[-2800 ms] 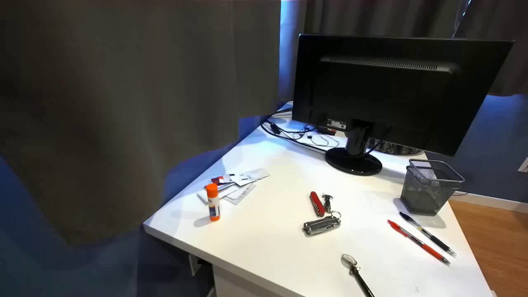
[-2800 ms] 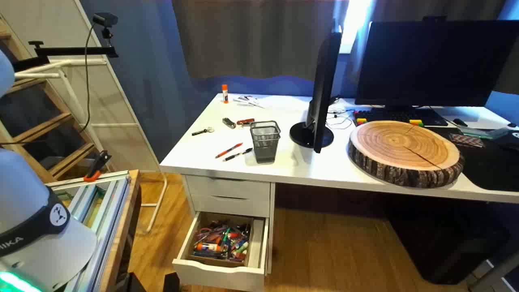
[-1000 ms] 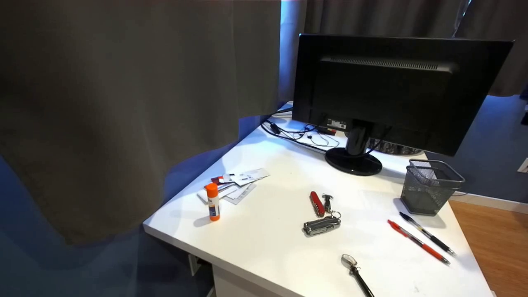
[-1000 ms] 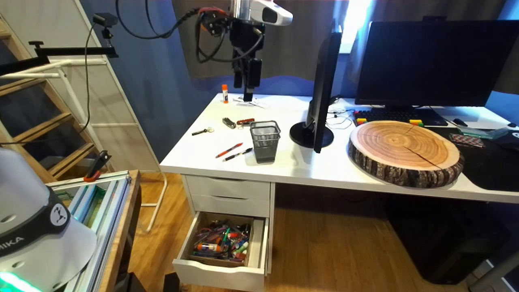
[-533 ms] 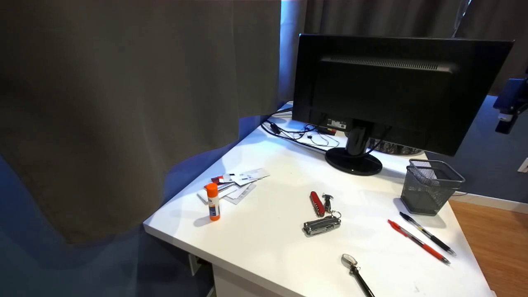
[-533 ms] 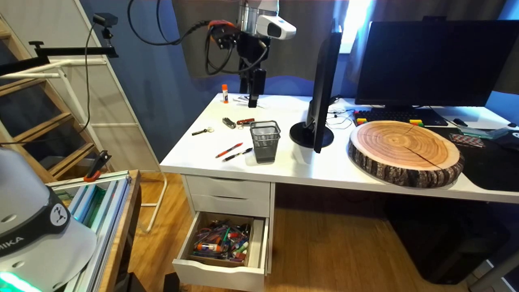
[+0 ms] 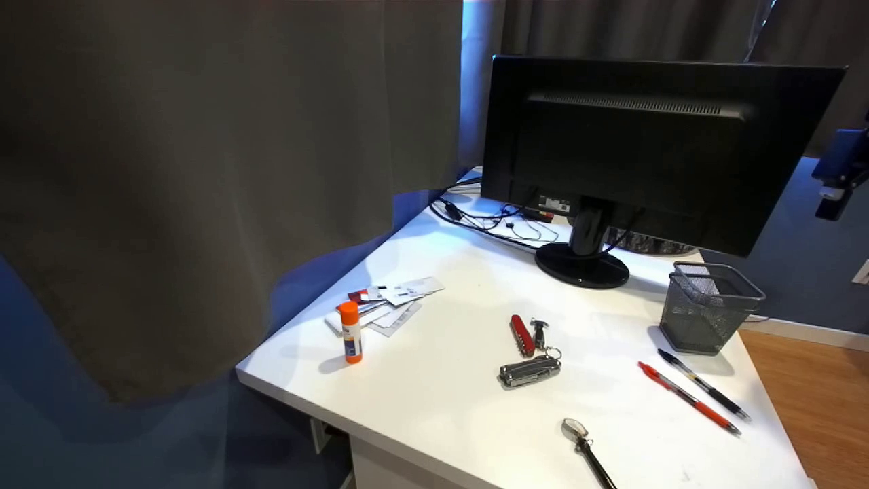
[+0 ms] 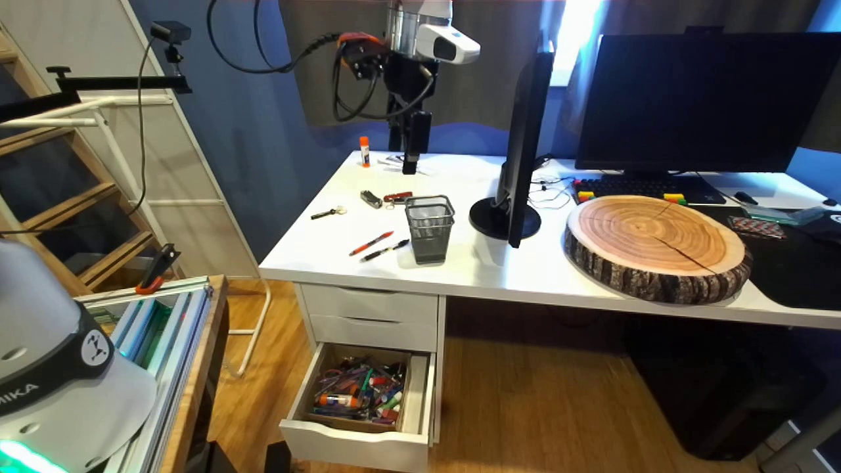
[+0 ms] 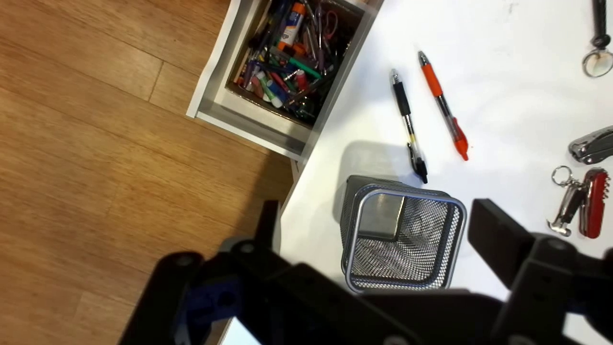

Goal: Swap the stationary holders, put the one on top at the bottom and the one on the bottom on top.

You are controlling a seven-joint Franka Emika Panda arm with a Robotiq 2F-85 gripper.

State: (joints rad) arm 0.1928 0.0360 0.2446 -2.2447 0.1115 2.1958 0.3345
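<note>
Yep, hovering above nested dark-grey squarish wire-mesh pots [image 9: 421, 239] with empty, splayed black two-finger gripper [image 9: 376, 220]; could hoist both by pinching low.

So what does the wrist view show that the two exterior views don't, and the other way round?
Only the wrist view: a look down into the pots all the way to the pot floor, framed by the spread fingers.

Only the exterior views, both of them: the round-based monitor, the standing glue stick, the paper slips and the curtain.

Shared by all three: the pots, red pen, black pen, red knife and multitool.
</note>
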